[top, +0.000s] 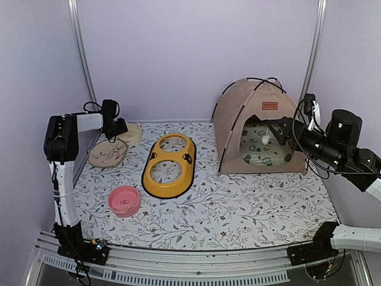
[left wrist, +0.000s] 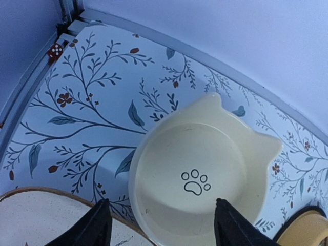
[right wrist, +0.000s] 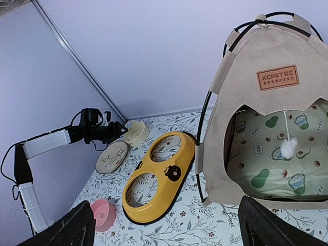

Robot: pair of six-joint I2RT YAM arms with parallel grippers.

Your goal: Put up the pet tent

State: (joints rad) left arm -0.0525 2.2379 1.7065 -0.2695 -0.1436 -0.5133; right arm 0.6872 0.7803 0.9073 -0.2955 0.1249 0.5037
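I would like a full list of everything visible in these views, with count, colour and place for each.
tent: one, tan with black poles, far right, standing
mat: one, cream with green prints, inside tent
pom-pom: one, white, hanging in tent's opening
feeder: one, yellow, two holes, table centre
pink bowl: one, pink, near left
cream bowl: one, cream, paw print, far left
plate: one, beige, beside cream bowl
tablecloth: one, white floral, covering table
left arm: one, black and white, jaws open over cream bowl
right arm: one, black and white, jaws open, facing tent
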